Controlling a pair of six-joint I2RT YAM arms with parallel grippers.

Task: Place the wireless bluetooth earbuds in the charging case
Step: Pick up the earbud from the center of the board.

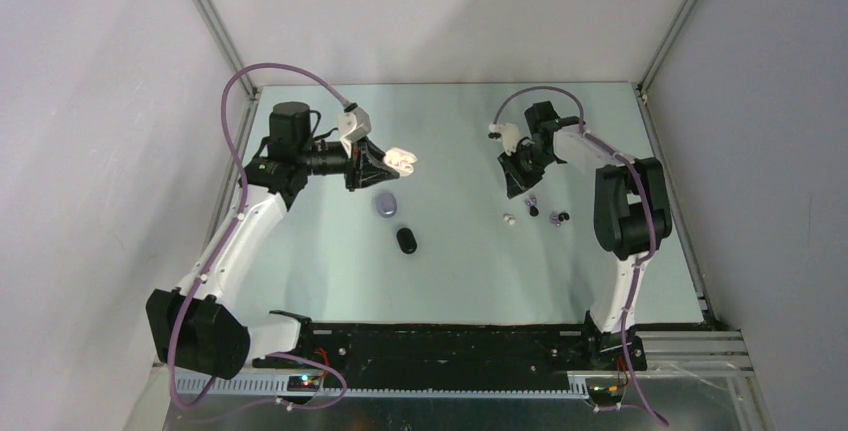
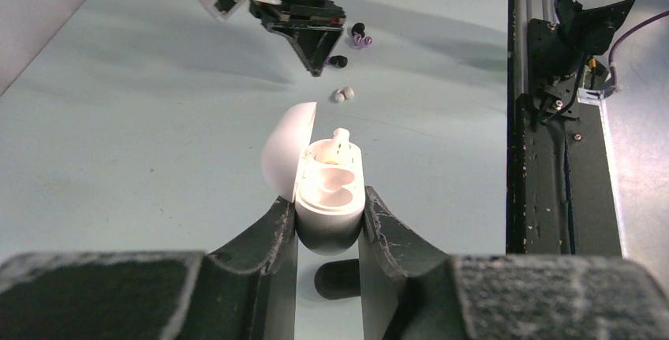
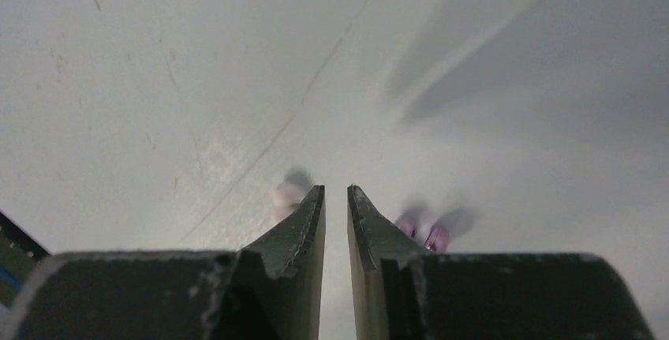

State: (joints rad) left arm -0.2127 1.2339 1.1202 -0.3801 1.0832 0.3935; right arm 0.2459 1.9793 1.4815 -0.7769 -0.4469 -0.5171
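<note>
Left gripper [image 2: 329,212] clamps the open white charging case [image 2: 326,186], one white earbud [image 2: 340,138] inside; right gripper [image 3: 335,195] slightly parted, empty.

Lab robot cell: white panels [image 1: 400,11], aluminium frame [image 1: 205,6].

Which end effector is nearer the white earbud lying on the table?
Right. The right end effector is poised just beyond the white earbud, low over the loose buds. The left end effector is well off to the earbud's left, gripping the open white case.
</note>
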